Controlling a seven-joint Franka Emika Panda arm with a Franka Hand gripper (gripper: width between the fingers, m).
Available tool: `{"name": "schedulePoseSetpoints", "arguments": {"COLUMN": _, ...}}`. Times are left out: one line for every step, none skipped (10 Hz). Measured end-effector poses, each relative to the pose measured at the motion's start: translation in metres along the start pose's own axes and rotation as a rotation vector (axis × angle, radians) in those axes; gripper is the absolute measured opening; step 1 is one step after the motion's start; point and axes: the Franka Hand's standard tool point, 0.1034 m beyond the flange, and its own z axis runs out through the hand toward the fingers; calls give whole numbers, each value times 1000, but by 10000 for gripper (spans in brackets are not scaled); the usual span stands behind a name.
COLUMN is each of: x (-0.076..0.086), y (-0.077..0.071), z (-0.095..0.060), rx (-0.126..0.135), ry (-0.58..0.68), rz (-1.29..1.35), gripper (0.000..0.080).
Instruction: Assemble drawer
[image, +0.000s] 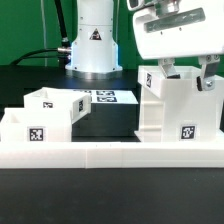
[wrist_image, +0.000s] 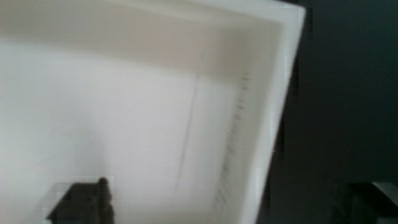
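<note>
The drawer's white housing (image: 178, 108) stands upright at the exterior view's right, with a square tag low on its front. Two small open-topped trays (image: 52, 104) (image: 24, 127) with tags sit at the exterior view's left. My gripper (image: 188, 75) is right at the housing's top, with its fingers spread wide. In the wrist view the gripper (wrist_image: 228, 196) straddles one wall of the housing (wrist_image: 249, 110): one dark finger (wrist_image: 77, 200) is over the white inner face, and the other is at the dark outer side. There is a gap on each side, so it is open and holds nothing.
The long low white L-shaped wall (image: 110, 156) runs across the front, with the trays and housing against it. The marker board (image: 101, 97) lies flat behind them. The robot's base (image: 93, 45) stands at the back. The table is black.
</note>
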Motion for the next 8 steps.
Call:
{"name": "schedulePoseSetpoints", "arguments": {"x": 2, "y": -1, "z": -17, "rx": 23, "ry": 2, "rz": -76, "gripper": 646}}
{"name": "schedulePoseSetpoints", "arguments": {"x": 5, "y": 4, "z": -36, "rx": 47, "ry": 3, "rz": -146, "gripper": 646}}
{"name": "schedulePoseSetpoints", "arguments": {"x": 7, "y": 11, "z": -50, "rx": 62, "ry": 4, "rz": -178, "gripper": 646}}
{"name": "schedulePoseSetpoints", "arguments": {"x": 7, "y": 15, "z": -53, "rx": 64, "ry": 5, "rz": -182, "gripper": 649}}
{"name": "schedulePoseSetpoints", "arguments": {"x": 6, "y": 15, "z": -49, "rx": 60, "ry": 2, "rz": -194, "gripper": 649}}
{"name": "schedulePoseSetpoints", "arguments": {"x": 6, "y": 15, "z": -49, "rx": 59, "ry": 2, "rz": -194, "gripper": 649}}
{"name": "schedulePoseSetpoints", "arguments": {"x": 8, "y": 20, "z": -47, "rx": 40, "ry": -1, "rz": -285, "gripper": 649}}
{"name": "schedulePoseSetpoints", "arguments": {"x": 16, "y": 35, "z": -45, "rx": -9, "ry": -17, "rz": -530, "gripper": 649}}
